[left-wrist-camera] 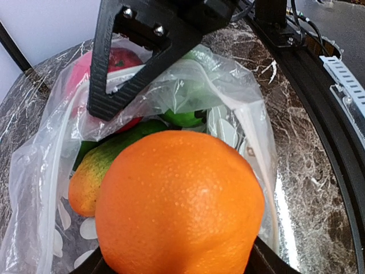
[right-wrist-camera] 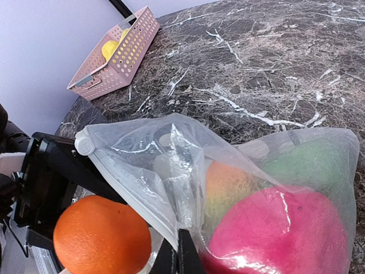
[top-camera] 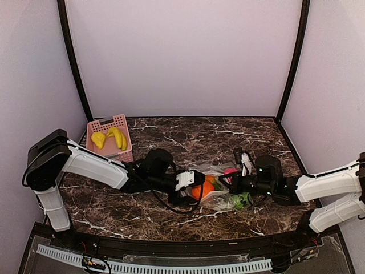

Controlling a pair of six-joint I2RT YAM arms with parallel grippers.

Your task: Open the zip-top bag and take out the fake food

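- Grips orange ball (right-wrist-camera: 102, 237) with left end effector (top-camera: 195, 187) at open mouth of zip-top bag (right-wrist-camera: 142, 165).
- Pinches bag's film with clenched right end effector (right-wrist-camera: 178, 254), pink-red ball (right-wrist-camera: 274, 234) just beside, inside.

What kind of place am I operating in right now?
Probably a robot test booth: plain pale walls box in a marble-patterned table, and it holds only props: a pink basket of toy bananas, a zip-top bag and a toy orange.
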